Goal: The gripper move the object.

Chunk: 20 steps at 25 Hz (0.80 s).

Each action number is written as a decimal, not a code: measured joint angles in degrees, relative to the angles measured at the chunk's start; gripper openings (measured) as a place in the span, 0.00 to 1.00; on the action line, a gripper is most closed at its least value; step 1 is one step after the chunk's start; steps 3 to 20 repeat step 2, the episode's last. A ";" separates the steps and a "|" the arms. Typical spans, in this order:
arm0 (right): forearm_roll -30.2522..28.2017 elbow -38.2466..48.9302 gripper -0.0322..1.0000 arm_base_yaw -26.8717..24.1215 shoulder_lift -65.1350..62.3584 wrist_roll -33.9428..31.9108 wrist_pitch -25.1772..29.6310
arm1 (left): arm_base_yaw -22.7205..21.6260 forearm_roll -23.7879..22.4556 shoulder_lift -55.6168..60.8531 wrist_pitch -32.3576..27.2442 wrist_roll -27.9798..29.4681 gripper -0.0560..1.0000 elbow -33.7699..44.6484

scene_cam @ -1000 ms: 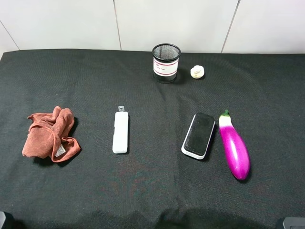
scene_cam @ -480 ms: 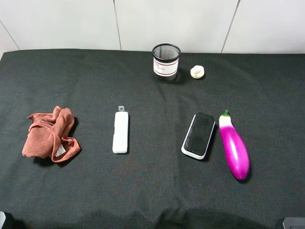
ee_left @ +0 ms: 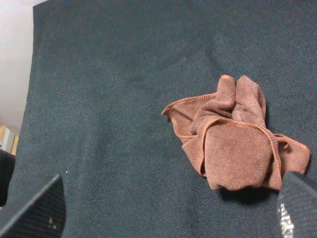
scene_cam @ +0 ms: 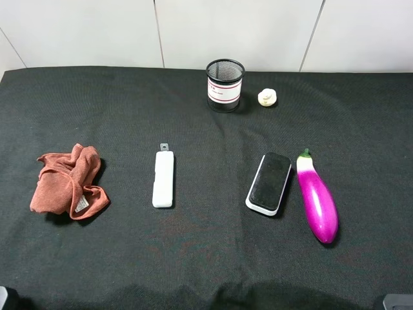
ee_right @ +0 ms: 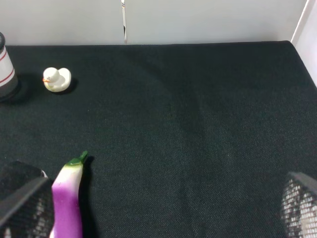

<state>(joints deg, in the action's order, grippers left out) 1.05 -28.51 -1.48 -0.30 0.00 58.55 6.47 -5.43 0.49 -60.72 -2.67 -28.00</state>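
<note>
The object [scene_cam: 269, 183], a rounded block with a black top and a white base, lies flat on the black table right of centre, its long side close to a purple eggplant [scene_cam: 317, 197]. Neither gripper is near it. In the left wrist view my left gripper [ee_left: 168, 215] hangs over the table's left part near a rust-coloured cloth [ee_left: 233, 134], fingers [ee_left: 37, 210] wide apart with nothing between them. The right wrist view shows my right gripper [ee_right: 161, 210] open and empty, above the table beside the eggplant [ee_right: 68, 203]. In the exterior view only slivers of the arms show at the bottom corners.
A slim white bar [scene_cam: 163, 179] lies left of centre and the crumpled cloth [scene_cam: 68, 181] at far left. At the back stand a black mesh pen cup [scene_cam: 224, 84] and a small white duck [scene_cam: 267, 97]. The white wall runs behind the table.
</note>
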 joint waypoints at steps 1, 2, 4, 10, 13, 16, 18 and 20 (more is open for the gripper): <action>0.00 0.00 0.70 0.00 0.00 0.00 0.00 | 0.00 0.00 0.00 0.00 0.00 0.91 0.00; 0.00 0.00 0.70 0.00 0.00 0.00 0.00 | 0.00 0.00 0.00 0.00 0.00 0.91 0.00; 0.00 0.00 0.70 0.00 0.00 0.00 0.00 | 0.00 0.00 0.00 0.00 0.00 0.91 0.00; 0.00 0.00 0.70 0.00 0.00 0.00 0.00 | 0.00 0.00 0.00 0.00 0.00 0.91 0.00; 0.00 0.00 0.70 0.00 0.00 0.00 0.00 | 0.00 0.00 0.00 0.00 0.00 0.91 0.00; 0.00 0.00 0.70 0.00 0.00 0.00 0.00 | 0.00 0.00 0.00 0.00 0.00 0.91 0.00; 0.00 0.00 0.70 0.00 0.00 0.00 0.00 | 0.00 0.00 0.00 0.00 0.00 0.91 0.00; 0.00 0.00 0.70 0.00 0.00 0.00 0.00 | 0.00 0.00 0.00 0.00 0.00 0.91 0.00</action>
